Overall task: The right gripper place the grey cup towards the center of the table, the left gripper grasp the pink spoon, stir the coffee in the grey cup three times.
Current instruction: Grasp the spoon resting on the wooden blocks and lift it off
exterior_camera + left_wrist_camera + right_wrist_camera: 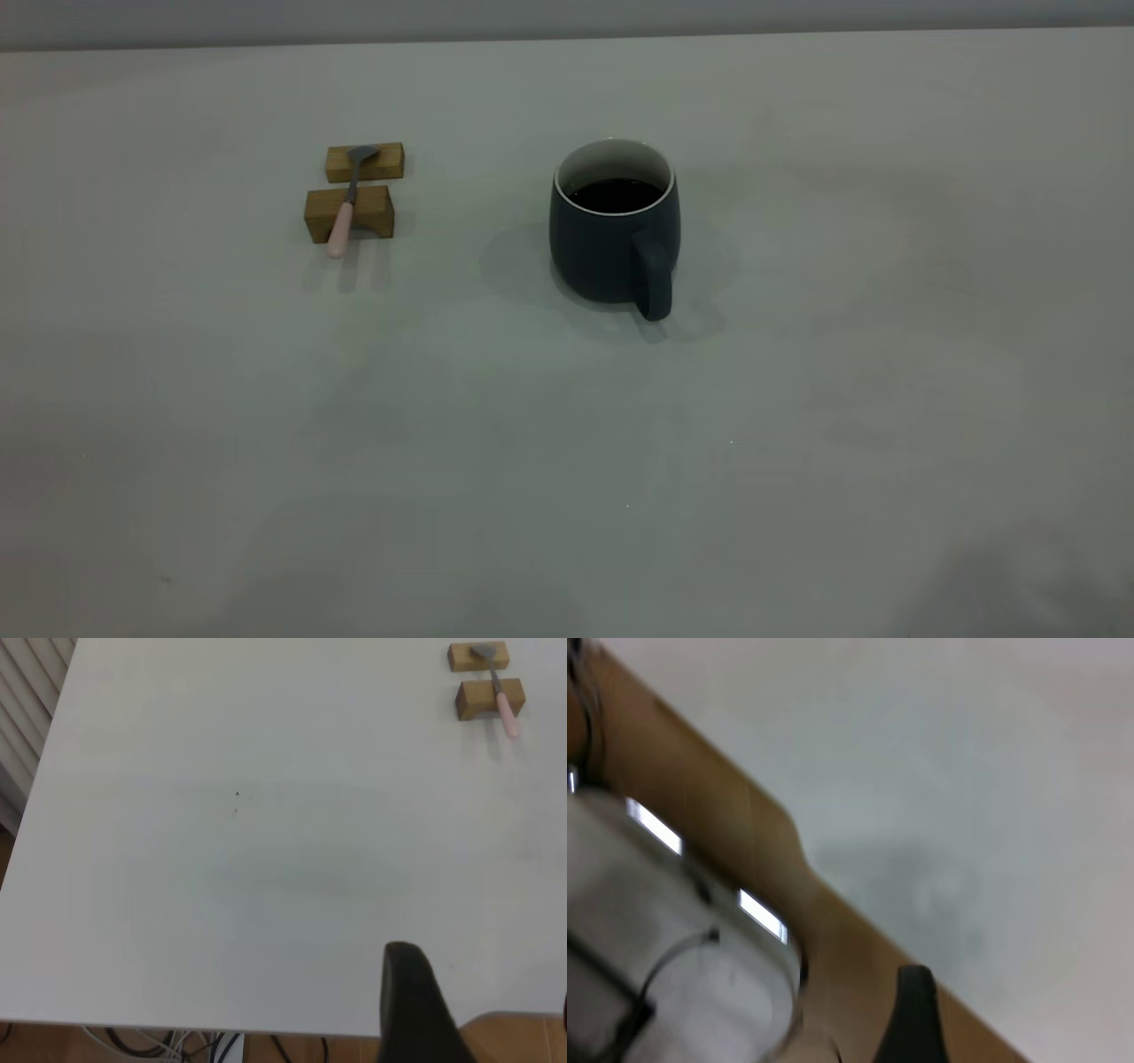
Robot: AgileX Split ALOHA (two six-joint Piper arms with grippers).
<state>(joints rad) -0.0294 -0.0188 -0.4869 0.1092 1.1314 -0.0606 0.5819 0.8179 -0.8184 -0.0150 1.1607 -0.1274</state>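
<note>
The grey cup [611, 239] stands upright near the middle of the table [797, 399], its handle turned toward the exterior camera. Dark coffee [617, 195] fills it to about a third below the rim. To its left the pink spoon [344, 213] lies across two small wooden blocks, pink handle end nearer the camera; it also shows far off as the pink spoon [501, 693]. Neither arm appears in the exterior view. My left gripper [487, 1019] hangs open over the table's near edge, far from the spoon. My right gripper [1023, 1036] is at a table edge, open, nothing in it.
The spoon rests on a rear wooden block [365, 163] and a front wooden block [349, 213]. In the left wrist view, cables [168, 1047] hang below the table edge. A white rounded object [664, 948] sits on the brown floor in the right wrist view.
</note>
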